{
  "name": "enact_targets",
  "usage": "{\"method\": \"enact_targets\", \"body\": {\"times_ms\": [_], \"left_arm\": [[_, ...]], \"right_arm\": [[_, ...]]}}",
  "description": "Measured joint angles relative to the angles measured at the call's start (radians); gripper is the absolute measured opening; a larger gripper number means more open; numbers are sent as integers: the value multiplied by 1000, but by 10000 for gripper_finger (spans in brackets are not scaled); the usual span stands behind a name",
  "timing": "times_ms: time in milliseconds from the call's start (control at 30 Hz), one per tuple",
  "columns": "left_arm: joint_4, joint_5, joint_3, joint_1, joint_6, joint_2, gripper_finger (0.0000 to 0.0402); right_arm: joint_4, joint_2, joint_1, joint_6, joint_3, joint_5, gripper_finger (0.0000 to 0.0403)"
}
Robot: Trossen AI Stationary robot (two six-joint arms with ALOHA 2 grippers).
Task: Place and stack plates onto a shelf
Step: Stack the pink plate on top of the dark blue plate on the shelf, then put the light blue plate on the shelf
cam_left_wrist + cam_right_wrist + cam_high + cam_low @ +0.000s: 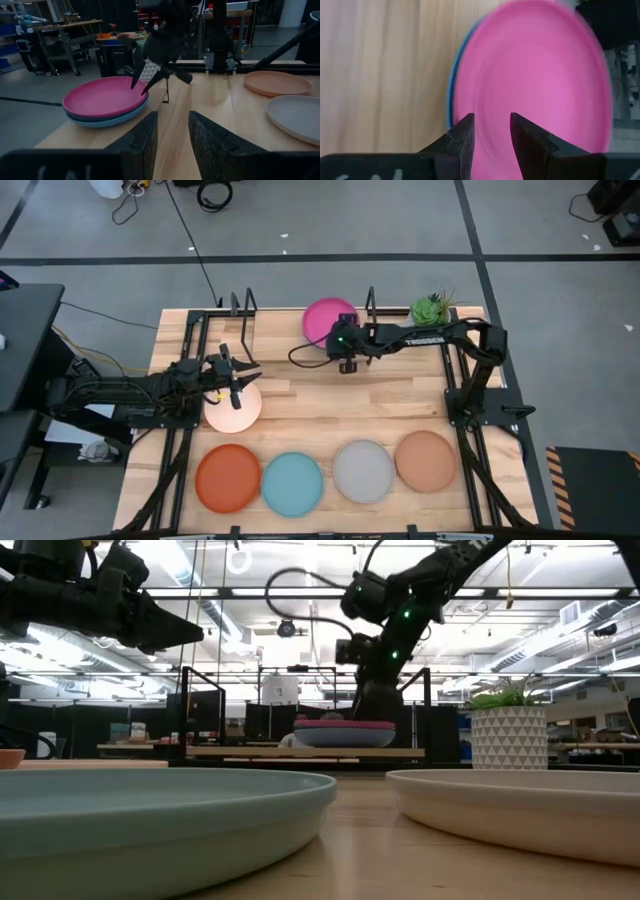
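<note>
A potted plant in a white patterned pot stands at the far right corner of my desk.

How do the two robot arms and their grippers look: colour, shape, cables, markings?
Both arms are dark, jointed and slim. The right arm carries white lettering, a small green light and a looping black cable. The left gripper and right gripper each have two dark, wedge-shaped fingers with rough-textured pads.

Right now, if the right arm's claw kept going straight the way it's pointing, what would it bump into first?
Most likely the pink plate: the right claw points down at it, fingers apart, with nothing between. How far above it hangs is hard to judge.
</note>
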Motion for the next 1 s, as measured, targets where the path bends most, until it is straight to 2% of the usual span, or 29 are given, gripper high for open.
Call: {"method": "enact_targets", "body": {"times_ms": [167, 333, 433, 567, 633, 667, 800, 1000], "left_arm": [[-4, 0, 0, 0, 0, 0, 117], [-9, 0, 0, 0, -1, 0, 117], [-40, 41, 0, 0, -17, 0, 117], [-93, 254, 0, 0, -64, 3, 117], [-104, 324, 0, -2, -91, 16, 117], [-106, 326, 0, -6, -112, 24, 117], [-104, 253, 0, -46, -168, 73, 117], [-122, 199, 50, -136, -209, 148, 117]], "right_arm": [[-11, -35, 25, -15, -2, 81, 131], [-36, -112, 70, 11, 0, 106, 132], [-107, -149, 106, 96, 0, -19, 131], [-202, -151, 150, 241, 0, -303, 131], [-239, -151, 182, 304, 0, -359, 130], [-258, -150, 200, 335, 0, -367, 130], [-314, -149, 289, 422, -2, -348, 130], [-287, -150, 421, 449, -69, -211, 130]]}}
